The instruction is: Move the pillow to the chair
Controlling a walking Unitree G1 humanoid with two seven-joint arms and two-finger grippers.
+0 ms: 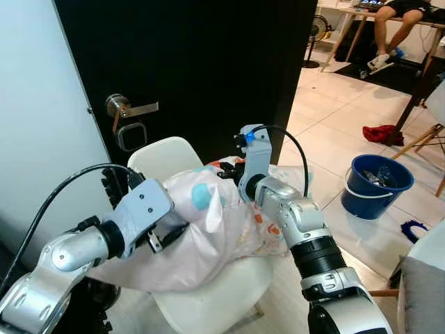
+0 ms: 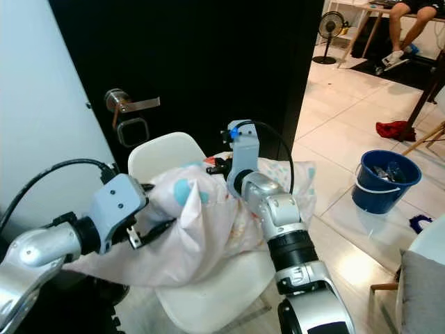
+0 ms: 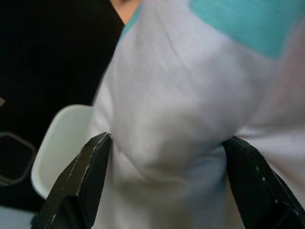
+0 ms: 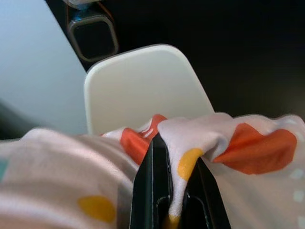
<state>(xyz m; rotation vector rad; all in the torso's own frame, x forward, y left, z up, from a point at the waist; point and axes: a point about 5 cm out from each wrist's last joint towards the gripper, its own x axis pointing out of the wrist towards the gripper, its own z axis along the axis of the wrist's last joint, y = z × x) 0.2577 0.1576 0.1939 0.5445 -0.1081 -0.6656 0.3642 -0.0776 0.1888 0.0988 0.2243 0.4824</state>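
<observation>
Left claw (image 3: 167, 157) wide, fingers (image 3: 81, 181) straddling a bulge of the pillow (image 1: 208, 236) at its near end. Right claw (image 4: 174, 191) clamped narrow on a fold of pillow fabric at the far end. Pillow lies on the white chair (image 1: 163, 156), overhanging the seat's near edge. Chair stands against a black door (image 1: 201, 62). Blue bucket (image 1: 376, 184) on the floor to the right.

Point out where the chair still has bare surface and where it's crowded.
Bare: the chair backrest above the pillow, below the door handle, and the seat's front edge under the hanging fabric. Crowded: the seat middle, covered by the pillow, with the left gripper spread around one end and the right gripper pinching the other.
</observation>
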